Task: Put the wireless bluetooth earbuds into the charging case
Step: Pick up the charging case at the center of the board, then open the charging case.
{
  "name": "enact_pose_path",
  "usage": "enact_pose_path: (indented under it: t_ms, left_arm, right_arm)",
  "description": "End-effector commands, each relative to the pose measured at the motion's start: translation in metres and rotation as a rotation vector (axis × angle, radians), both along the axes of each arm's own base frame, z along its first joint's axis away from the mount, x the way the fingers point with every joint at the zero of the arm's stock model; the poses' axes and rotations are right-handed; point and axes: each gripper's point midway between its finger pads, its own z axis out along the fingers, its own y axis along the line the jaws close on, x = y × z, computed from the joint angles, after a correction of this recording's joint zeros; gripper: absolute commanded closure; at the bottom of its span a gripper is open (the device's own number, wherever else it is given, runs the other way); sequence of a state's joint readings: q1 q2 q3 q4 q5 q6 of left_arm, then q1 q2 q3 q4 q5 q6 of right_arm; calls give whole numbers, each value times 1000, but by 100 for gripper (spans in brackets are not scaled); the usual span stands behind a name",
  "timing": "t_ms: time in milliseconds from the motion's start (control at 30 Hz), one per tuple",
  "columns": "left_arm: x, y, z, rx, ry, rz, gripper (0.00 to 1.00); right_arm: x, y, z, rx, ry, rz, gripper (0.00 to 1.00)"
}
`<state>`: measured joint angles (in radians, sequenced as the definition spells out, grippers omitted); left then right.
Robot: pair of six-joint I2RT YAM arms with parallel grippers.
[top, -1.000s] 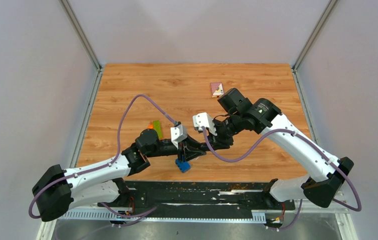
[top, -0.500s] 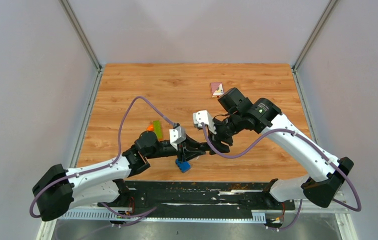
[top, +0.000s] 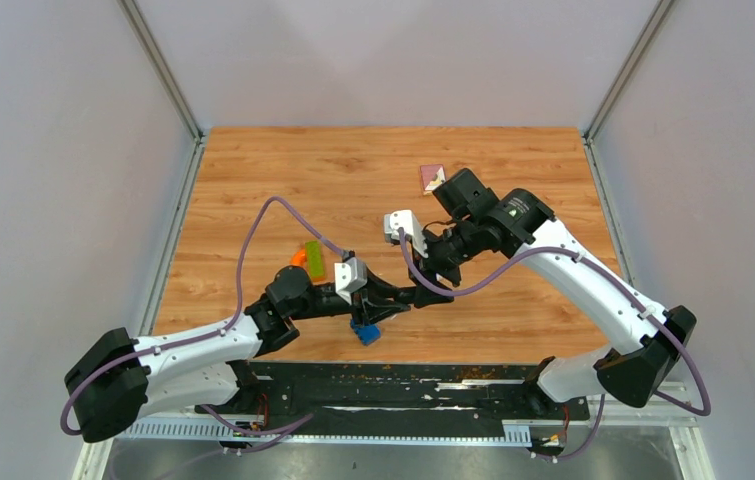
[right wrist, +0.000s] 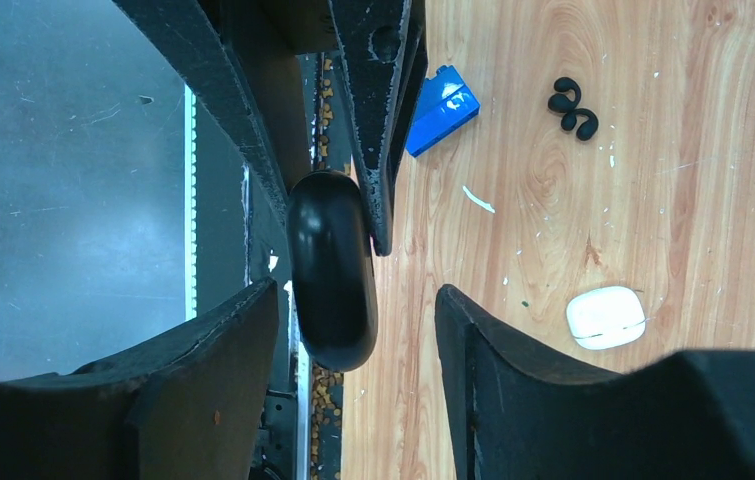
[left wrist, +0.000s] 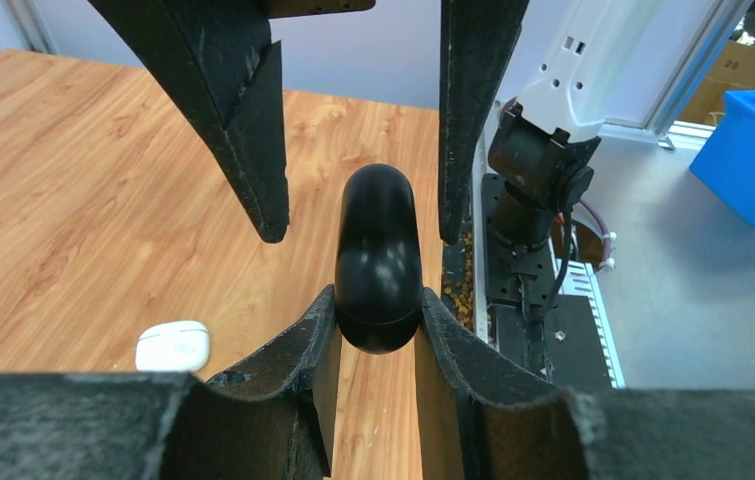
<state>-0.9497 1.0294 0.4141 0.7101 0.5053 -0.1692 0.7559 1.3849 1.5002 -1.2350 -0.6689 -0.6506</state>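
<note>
A glossy, smooth black plastic case (left wrist: 378,255) shows soft highlights at frame centre between matt, rough-grained black fingers (left wrist: 288,350), over a table (left wrist: 103,200) of satin wood grain, where a smooth white plastic case (left wrist: 172,346) lies lower left.

Base of black case (left wrist: 378,240) hidden w/in left gripper (left wrist: 378,305); in top view too small to make out.
</note>
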Motion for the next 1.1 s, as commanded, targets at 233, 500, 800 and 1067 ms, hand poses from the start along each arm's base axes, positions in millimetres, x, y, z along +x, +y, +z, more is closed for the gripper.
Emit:
enact_pose_path:
  t_ms: [233, 500, 800, 1067]
  left_arm:
    - [-10, 0, 18, -65, -69, -48, 100]
    - [-9, 0, 16, -59, -70, -42, 100]
    - [-5, 1, 14, -53, -60, -15, 100]
    - [-4, 9, 31, -69, -78, 17, 100]
  right_arm:
    - [18, 9, 27, 88, -17, -52, 41]
    - [27, 11, 41, 133, 2, -80, 41]
    - [25, 8, 70, 230, 15, -84, 40]
    - [56, -13, 116, 383, -8, -179, 39]
